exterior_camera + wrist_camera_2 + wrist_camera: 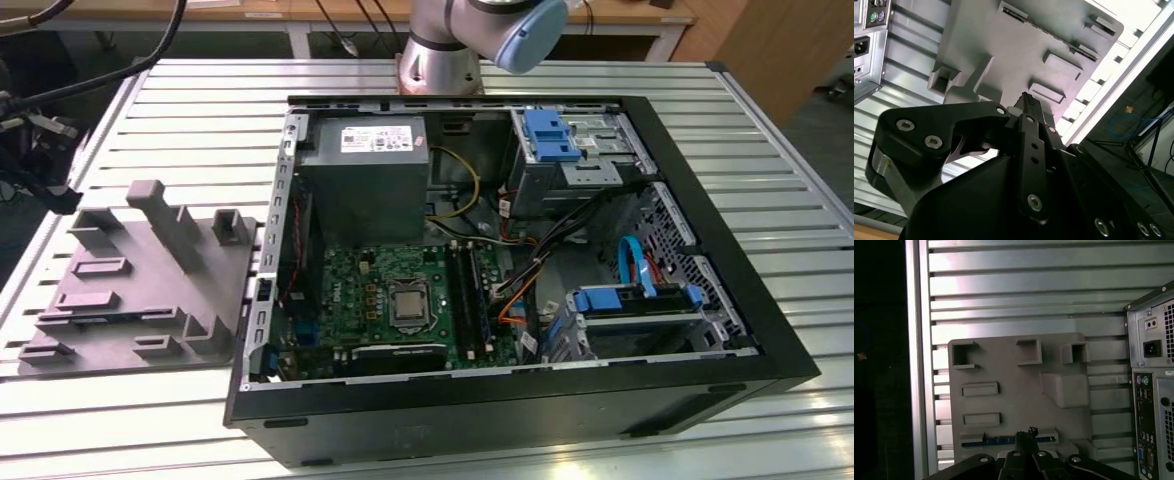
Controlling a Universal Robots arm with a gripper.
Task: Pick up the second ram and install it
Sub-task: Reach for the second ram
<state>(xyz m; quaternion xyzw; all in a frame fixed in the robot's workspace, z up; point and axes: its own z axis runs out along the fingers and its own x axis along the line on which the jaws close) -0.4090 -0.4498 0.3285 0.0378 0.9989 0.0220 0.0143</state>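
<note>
**A:** How do the fingers stand?

**B:** The gripper (1026, 434) has its fingers (1030, 135) close together. I see no gap between them and nothing held.

**A:** And where is the second ram?

**B:** The second ram (994, 442) lies flat in a slot of the grey holder (1014, 370), set in from the holder's edges. The fingertips hang over about the middle of it. I judge they are apart from it, not touching. Its long axis runs along that slot, from the side of the table's edge toward the computer case (1154, 390).

**A:** How many of each thing?

**B:** One gripper, one blue stick, one holder and one case, all on one slatted table (1004, 290). The black slot strips (467, 290) inside the case I cannot count with certainty.
</note>
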